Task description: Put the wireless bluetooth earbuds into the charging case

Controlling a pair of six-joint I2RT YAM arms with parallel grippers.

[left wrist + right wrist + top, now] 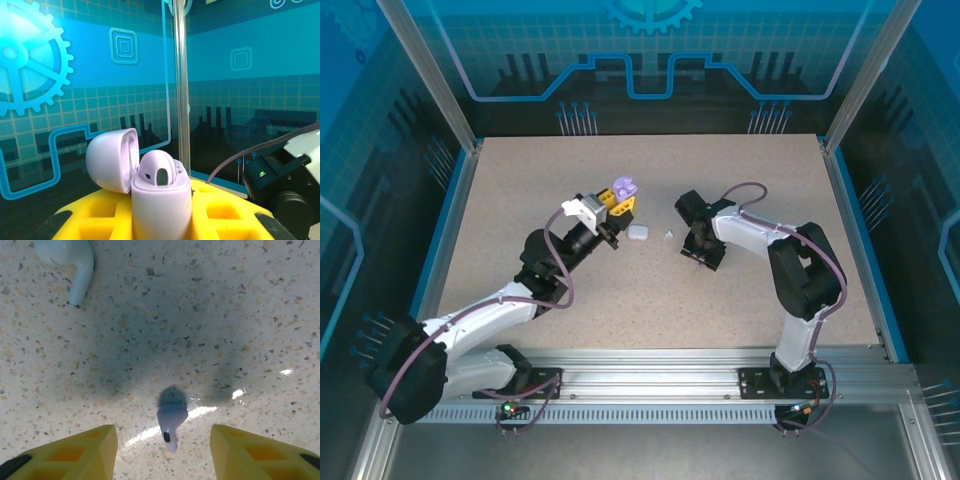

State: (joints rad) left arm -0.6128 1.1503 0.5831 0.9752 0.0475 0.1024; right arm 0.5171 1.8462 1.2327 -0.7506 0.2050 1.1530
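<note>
My left gripper (617, 207) is shut on an open purple charging case (624, 187), held upright above the table. In the left wrist view the case (161, 205) stands between the yellow fingers (100, 217), lid (112, 159) swung back to the left, with one purple earbud (159, 170) seated inside. My right gripper (694, 252) points down at the table with its jaws open. In the right wrist view a second purple earbud (171, 422) lies on the table between its yellow fingertips (82, 452), which do not touch it. A white earbud (70, 260) lies farther off.
A small pale case-like piece (639, 231) and a tiny white bit (669, 235) lie on the speckled tabletop (520, 180) between the two grippers. Glass walls and aluminium posts (435, 75) enclose the table.
</note>
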